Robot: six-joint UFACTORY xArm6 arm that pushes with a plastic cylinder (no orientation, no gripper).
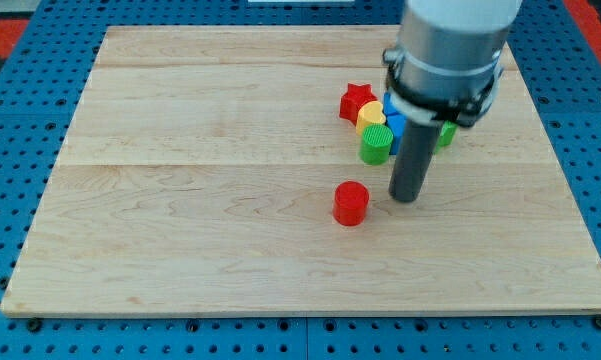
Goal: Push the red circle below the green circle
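Showing the camera view: my tip (pixel 407 198), a plain dark rod end with no jaws to part or close, stands just right of the red circular block (pixel 350 204) on the pale wooden board (pixel 180 200). The green circular block (pixel 375 146) sits above, touching the yellow block (pixel 372 112), beside the red star block (pixel 356 100). Risk: a leftward shove would probably carry the red circle farther from the spot below the green one.

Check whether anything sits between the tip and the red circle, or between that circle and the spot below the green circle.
Nothing visible blocks either. My tip stands just to the view's right of the red circle, bare board between them. The green circle lies up and slightly right of it, with open board beneath.
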